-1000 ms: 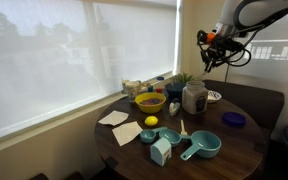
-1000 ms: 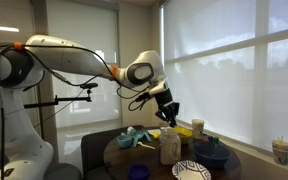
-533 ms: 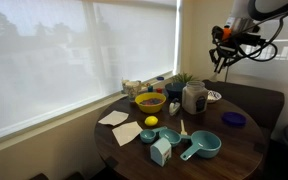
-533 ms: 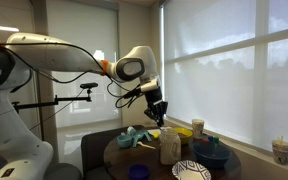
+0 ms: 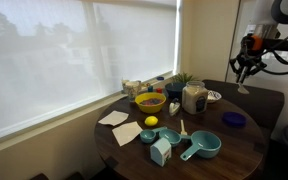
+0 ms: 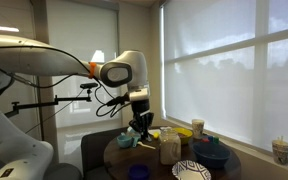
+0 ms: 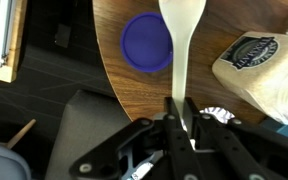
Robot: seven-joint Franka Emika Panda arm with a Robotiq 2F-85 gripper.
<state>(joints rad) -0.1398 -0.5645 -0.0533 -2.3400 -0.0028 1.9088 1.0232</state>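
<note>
One round table, blinds, white spatula

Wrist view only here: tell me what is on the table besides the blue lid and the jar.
Observer: In an exterior view, a yellow bowl stands near the window, with a small yellow fruit in front of it.
Operator: Give me the pincer's height.
Observer: The pincer hangs high above the table, shut on the white spoon, which points down.
Operator: Report what lies nearest that camera.
Observer: Teal measuring cups lie near that edge of the table.
</note>
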